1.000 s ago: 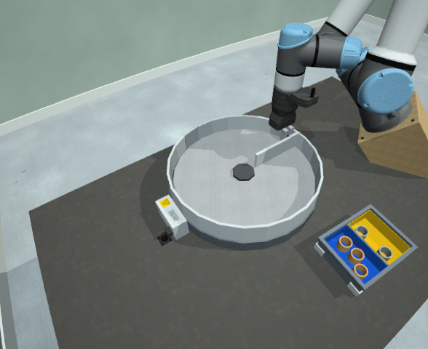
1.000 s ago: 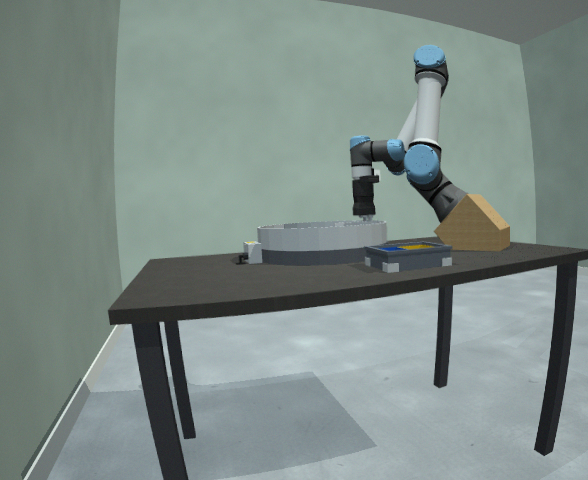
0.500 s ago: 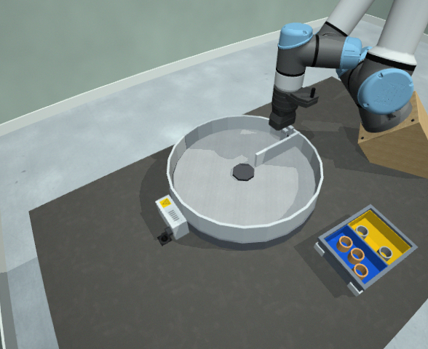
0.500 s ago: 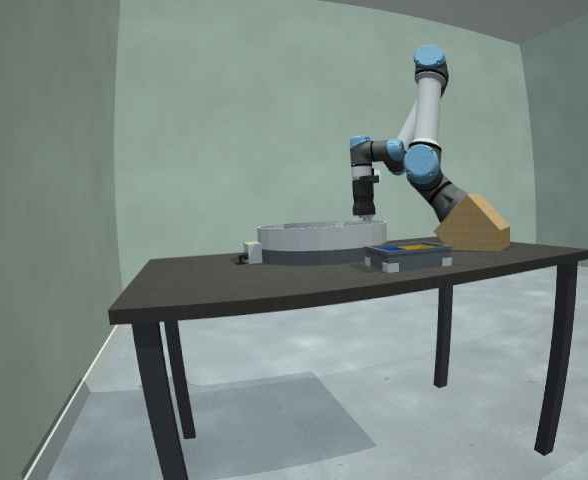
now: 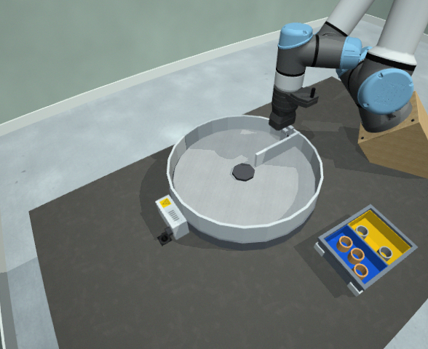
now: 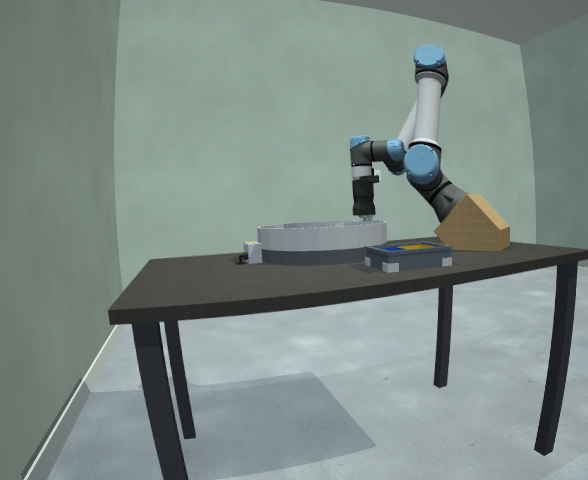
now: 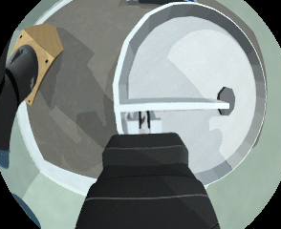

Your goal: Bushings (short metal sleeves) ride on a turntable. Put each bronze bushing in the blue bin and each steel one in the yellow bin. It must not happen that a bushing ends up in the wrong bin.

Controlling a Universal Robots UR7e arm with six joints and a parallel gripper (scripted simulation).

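Observation:
My gripper [image 5: 287, 131] reaches down inside the back rim of the grey turntable [image 5: 244, 176], at the outer end of the white fence [image 5: 276, 149]. The fingers are shut on a small grey piece, which looks like a steel bushing [image 7: 143, 121]; fingers and fence hide most of it. The disc around the black hub [image 5: 243, 171] shows no other bushing. The blue bin [image 5: 354, 255] holds three bronze bushings [image 5: 356, 255]. The yellow bin [image 5: 379, 234] holds two steel bushings [image 5: 385, 252].
A white control box [image 5: 171, 217] with a yellow label sits against the turntable's front left. The arm stands on a wooden wedge base [image 5: 402, 146] at the back right. The two-part bin tray [image 6: 408, 254] stands near the table's front edge.

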